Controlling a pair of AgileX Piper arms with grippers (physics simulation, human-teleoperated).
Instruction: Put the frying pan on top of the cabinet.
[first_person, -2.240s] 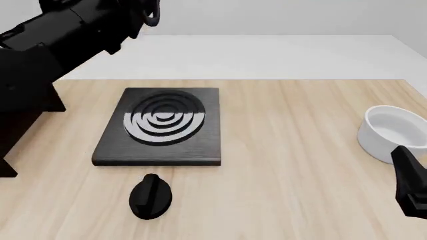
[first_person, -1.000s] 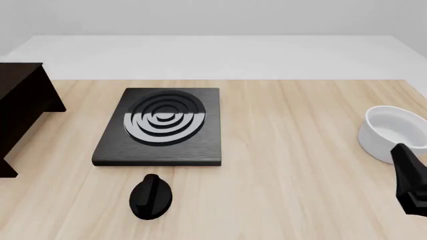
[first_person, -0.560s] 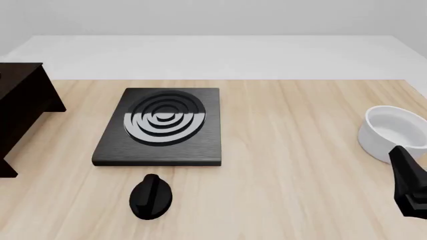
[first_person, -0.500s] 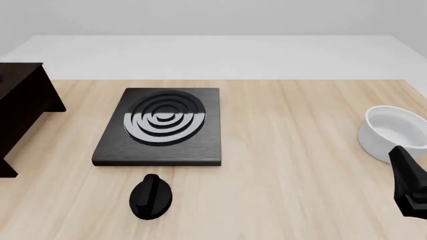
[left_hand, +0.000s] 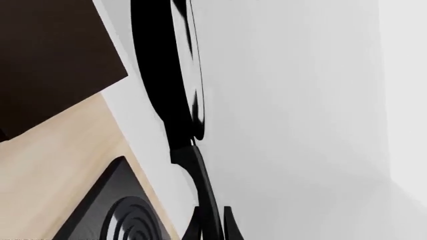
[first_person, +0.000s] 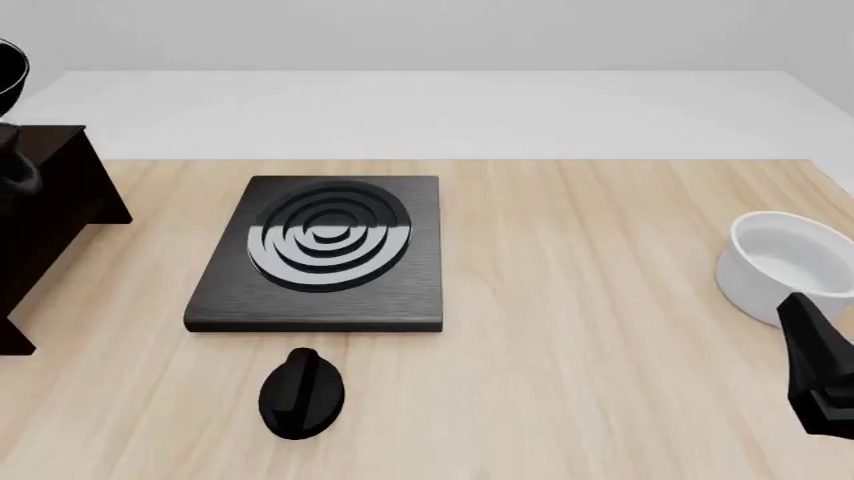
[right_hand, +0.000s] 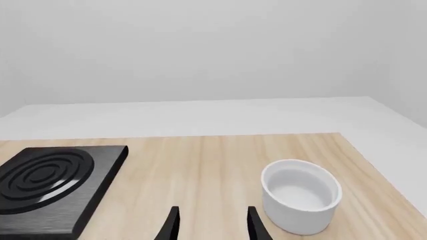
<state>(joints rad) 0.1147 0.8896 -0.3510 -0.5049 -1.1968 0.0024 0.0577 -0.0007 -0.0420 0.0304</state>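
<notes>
The frying pan (left_hand: 163, 75) shows edge-on in the left wrist view, tilted, with its thin handle (left_hand: 200, 185) running back between my left gripper's (left_hand: 212, 227) fingers, which are shut on it. It hangs beside the dark brown cabinet (left_hand: 47, 55). In the front view only a curved edge of the pan (first_person: 11, 72) shows at the far left, above the cabinet (first_person: 47, 210); the left gripper itself is off frame there. My right gripper (right_hand: 211, 227) is open and empty, low at the table's right (first_person: 817, 372).
A flat square black stove plate (first_person: 324, 250) with concentric rings lies left of the middle. A black oval knob (first_person: 302, 393) lies in front of it. A white bowl (first_person: 781, 265) stands at the right edge, just beyond the right gripper.
The left arm swung out of the front view to the left. Now the pan's edge has come back into view at the far left above the cabinet. The right gripper has barely moved.
</notes>
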